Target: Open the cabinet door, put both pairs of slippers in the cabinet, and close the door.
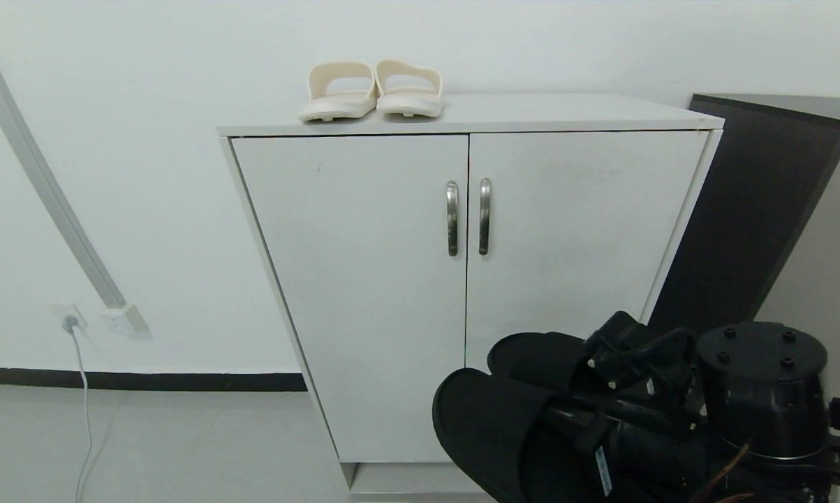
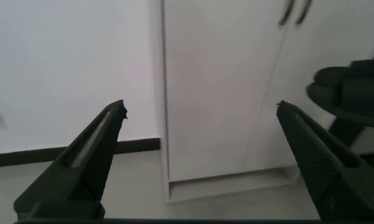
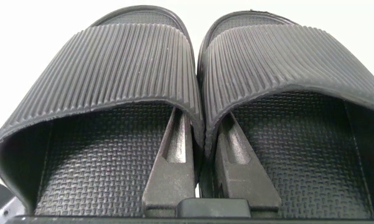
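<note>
My right claw (image 3: 202, 121) clamps black ribbed slipper pair (image 1: 489, 419); my left claw (image 2: 200, 107) spread, empty. White cabinet doors (image 1: 364, 279) shut: swinging door could knock slippers loose.

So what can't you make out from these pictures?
Inside of the cabinet: head view, hidden behind its two shut doors.
The black slippers: head view, their back part is hidden by the right arm and cut by the bottom edge.
The right claw: right wrist view, its tips are hidden under the slippers' straps.
The left claw: left wrist view, its base is cut by the bottom edge.
</note>
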Tool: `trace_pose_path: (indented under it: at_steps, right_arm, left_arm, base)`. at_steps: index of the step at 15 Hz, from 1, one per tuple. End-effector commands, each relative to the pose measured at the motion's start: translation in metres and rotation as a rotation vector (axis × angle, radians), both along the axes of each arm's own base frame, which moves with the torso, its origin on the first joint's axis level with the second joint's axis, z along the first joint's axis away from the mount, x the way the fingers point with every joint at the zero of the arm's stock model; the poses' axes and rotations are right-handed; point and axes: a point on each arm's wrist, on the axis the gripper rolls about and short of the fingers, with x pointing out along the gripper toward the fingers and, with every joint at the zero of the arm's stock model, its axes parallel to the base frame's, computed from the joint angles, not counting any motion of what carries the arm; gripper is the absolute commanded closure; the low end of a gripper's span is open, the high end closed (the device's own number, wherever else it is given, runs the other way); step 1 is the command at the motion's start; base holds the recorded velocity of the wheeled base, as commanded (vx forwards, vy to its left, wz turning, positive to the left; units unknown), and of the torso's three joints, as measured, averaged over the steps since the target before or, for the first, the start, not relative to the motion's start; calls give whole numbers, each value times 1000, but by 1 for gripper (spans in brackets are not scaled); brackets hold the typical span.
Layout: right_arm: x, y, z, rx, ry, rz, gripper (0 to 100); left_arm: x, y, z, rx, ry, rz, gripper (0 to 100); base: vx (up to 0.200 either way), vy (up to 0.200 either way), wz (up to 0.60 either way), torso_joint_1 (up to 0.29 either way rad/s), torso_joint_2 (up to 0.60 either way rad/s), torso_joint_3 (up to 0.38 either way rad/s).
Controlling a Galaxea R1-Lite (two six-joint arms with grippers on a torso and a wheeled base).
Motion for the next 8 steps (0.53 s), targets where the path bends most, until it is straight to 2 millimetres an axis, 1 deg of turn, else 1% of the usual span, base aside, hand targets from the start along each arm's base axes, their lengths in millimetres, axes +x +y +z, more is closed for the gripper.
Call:
trace_pose_path:
  at_steps: [1,3,5,6,8]
  right_arm:
    - [-3,-1,-5,-14,13,9,100]
    - [-4,0,-4,-10,10,11,100]
    - [-4,0,-2,2,0,9,100]
    - [-4,0,0,13,-12,6,100]
    - [-3,-1,2,26,-22,0,100]
  left_arm:
    - [36,-2,12,-12,122,-86,0]
    - [53,-3,21,-14,125,-125,0]
    - [75,-6,33,-3,139,-211,0]
    - [92,-11,41,-1,142,-255,0]
    - [117,-26,57,5,114,-369,0]
  base:
    - [0,0,0,0,0,0]
    - [0,0,0,0,0,0]
    - [0,0,0,0,0,0]
    - [0,0,0,0,0,0]
    - [0,0,0,0,0,0]
